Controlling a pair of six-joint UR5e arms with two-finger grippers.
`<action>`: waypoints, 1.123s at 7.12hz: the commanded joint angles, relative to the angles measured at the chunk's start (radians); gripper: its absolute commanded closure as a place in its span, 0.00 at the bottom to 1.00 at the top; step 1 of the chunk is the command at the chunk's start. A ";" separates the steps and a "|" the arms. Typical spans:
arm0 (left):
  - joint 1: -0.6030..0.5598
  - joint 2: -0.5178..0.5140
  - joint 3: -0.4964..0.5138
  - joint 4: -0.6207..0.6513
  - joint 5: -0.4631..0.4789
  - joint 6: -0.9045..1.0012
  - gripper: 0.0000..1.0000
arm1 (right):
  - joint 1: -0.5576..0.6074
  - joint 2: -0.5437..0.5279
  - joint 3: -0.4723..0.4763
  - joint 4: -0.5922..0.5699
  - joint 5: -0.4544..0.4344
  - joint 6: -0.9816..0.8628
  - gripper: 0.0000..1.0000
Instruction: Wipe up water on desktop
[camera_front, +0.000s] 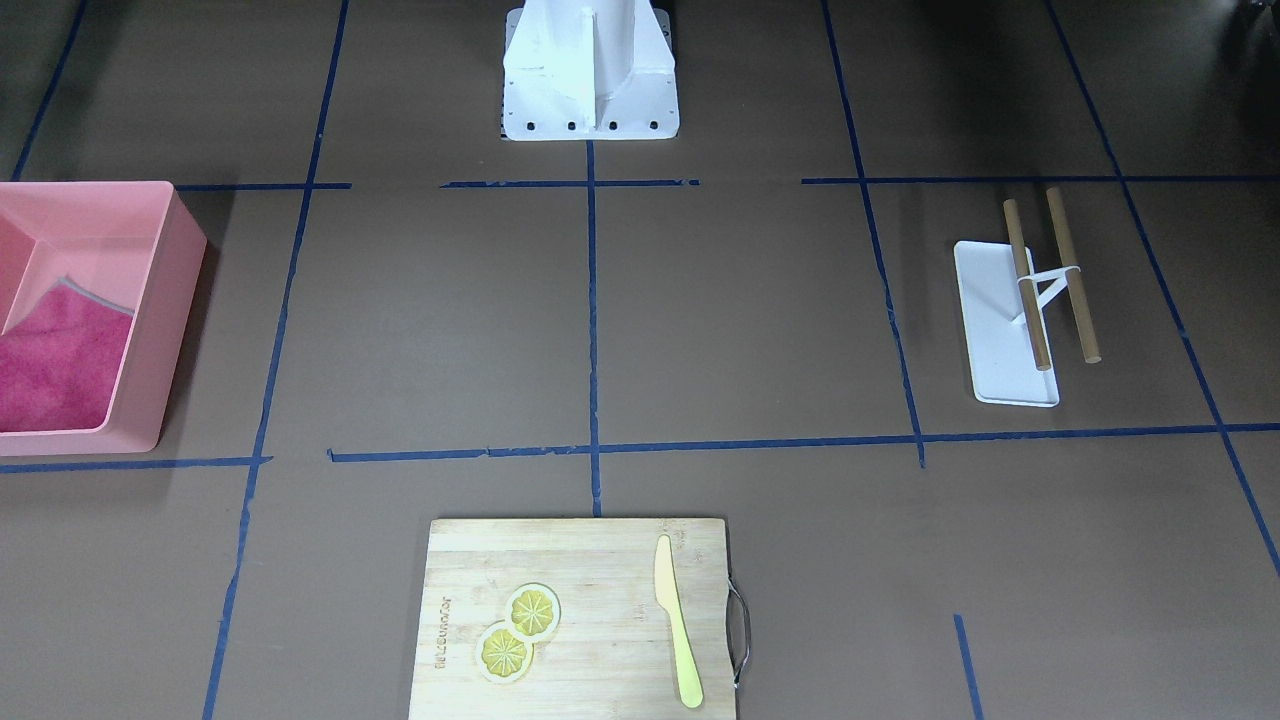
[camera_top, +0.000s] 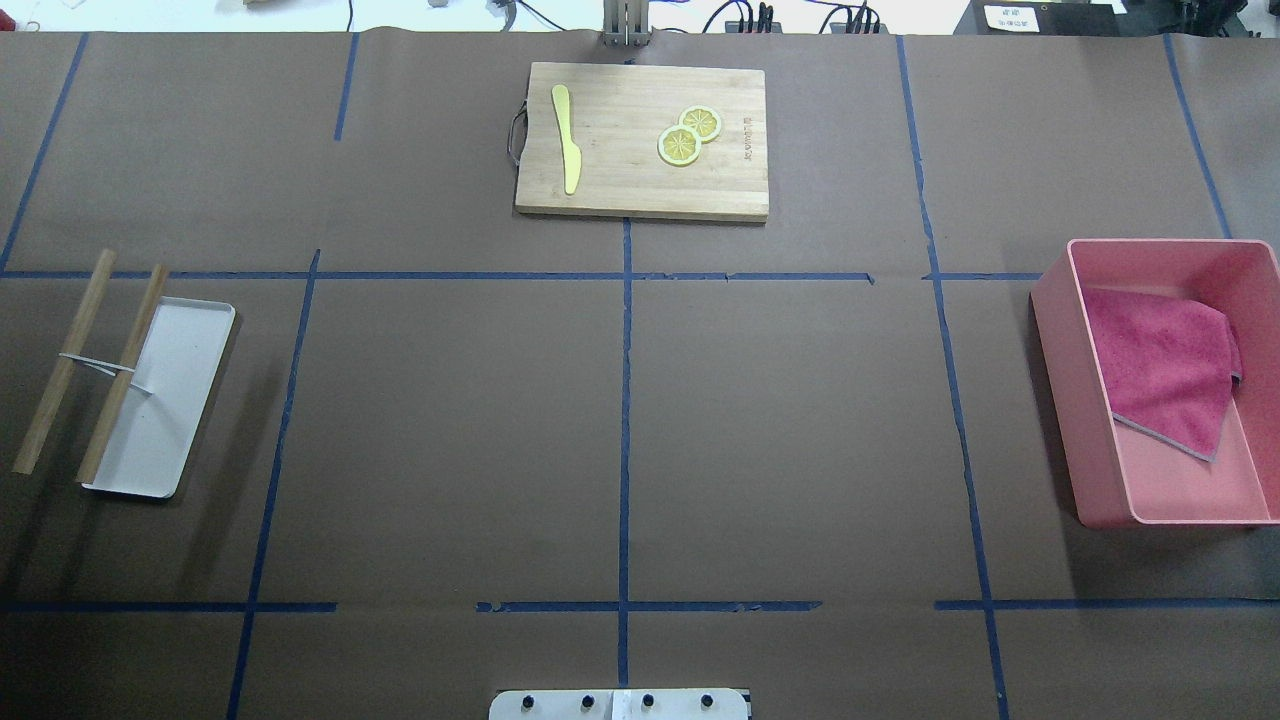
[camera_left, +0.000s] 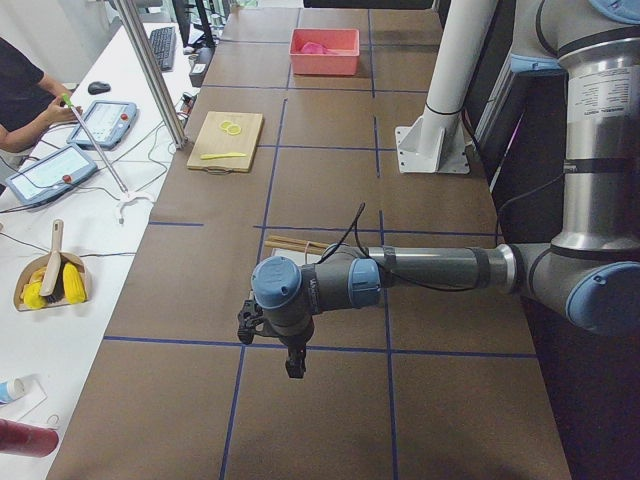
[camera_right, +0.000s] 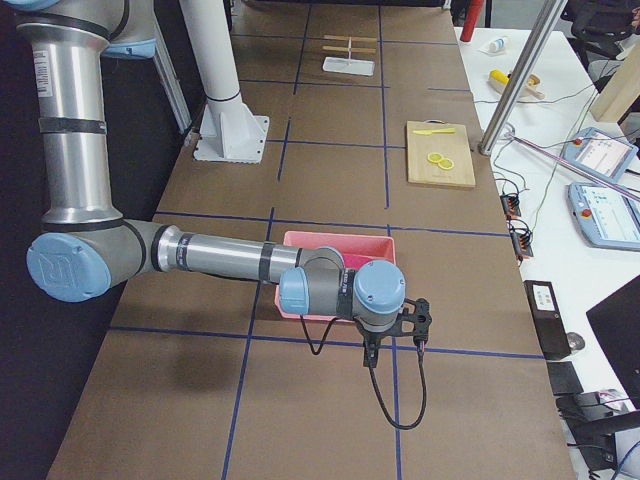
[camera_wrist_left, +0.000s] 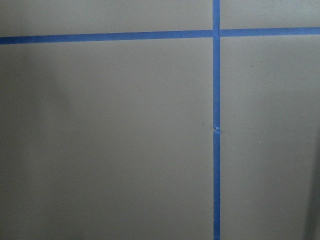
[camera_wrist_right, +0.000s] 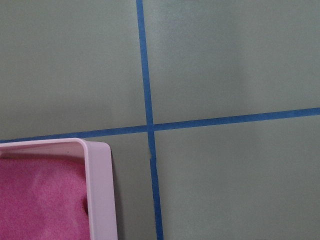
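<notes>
We see the brown desktop (camera_top: 780, 420), gridded with blue tape (camera_top: 625, 400), running beside a white bench (camera_left: 60, 240); it carries a board (camera_top: 620, 170) at its far edge, a tray (camera_top: 170, 400) on the robot's left and a pink bin (camera_top: 1075, 440) holding a cloth (camera_top: 1160, 365) on its right. The left gripper (camera_left: 294, 364) and right gripper (camera_right: 369, 355) hang over opposite ends; both are open

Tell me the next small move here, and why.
Probably shift the right end effector sideways over the pink bin, above the pink cloth. The right wrist view shows only the bin's corner, so it hangs beside the bin, and the cloth needed for wiping the desktop lies inside.
</notes>
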 joint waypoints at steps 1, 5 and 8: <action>0.001 0.000 -0.001 0.000 0.000 0.000 0.00 | -0.003 0.001 0.000 0.002 -0.032 -0.001 0.00; 0.000 0.000 -0.001 0.000 0.000 0.002 0.00 | -0.026 0.000 0.002 0.000 -0.073 -0.013 0.00; 0.001 -0.002 -0.001 0.000 0.000 0.002 0.00 | -0.026 0.001 0.002 -0.002 -0.060 -0.014 0.00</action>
